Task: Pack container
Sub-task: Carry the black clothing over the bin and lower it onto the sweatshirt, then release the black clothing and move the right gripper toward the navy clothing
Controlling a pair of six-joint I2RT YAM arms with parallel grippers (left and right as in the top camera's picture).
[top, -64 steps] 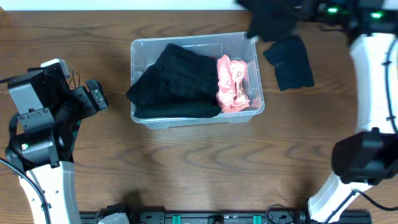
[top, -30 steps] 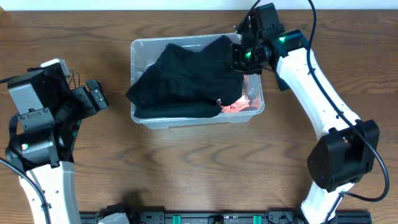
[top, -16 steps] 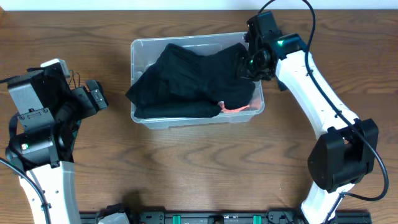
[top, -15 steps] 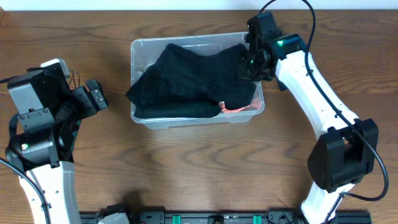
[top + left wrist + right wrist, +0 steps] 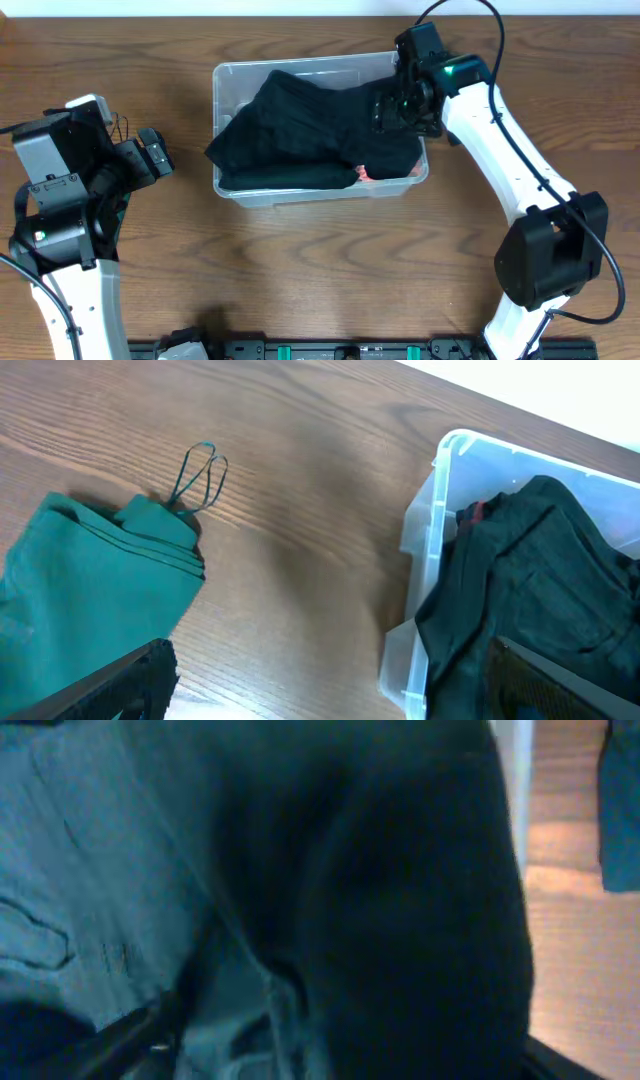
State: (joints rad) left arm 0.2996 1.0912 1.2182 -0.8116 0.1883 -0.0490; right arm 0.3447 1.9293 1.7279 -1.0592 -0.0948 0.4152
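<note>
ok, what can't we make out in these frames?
Right gripper: open or shut unclear. Overhead, its wrist hides the jaws; the right wrist view is filled by the blurred black garment.
Pink item: only a sliver shows overhead; the rest lies under the garment in the container.
Green cloth: cut off by the left wrist frame edges; overhead, hidden under the left arm.

The overhead camera looks straight down from high above. It takes in the whole table [image 5: 320,270], with the container [image 5: 226,80] of dark clothing [image 5: 300,130] at far centre. The left wrist camera sits raised at the left, facing right across the table [image 5: 300,510], with a green cloth [image 5: 90,590] close beneath. It shares the container's [image 5: 425,550] left end and the clothing [image 5: 540,580] with overhead. The right wrist camera is pressed against that clothing [image 5: 250,870], blurred, with the table [image 5: 565,920] at its right edge.
</note>
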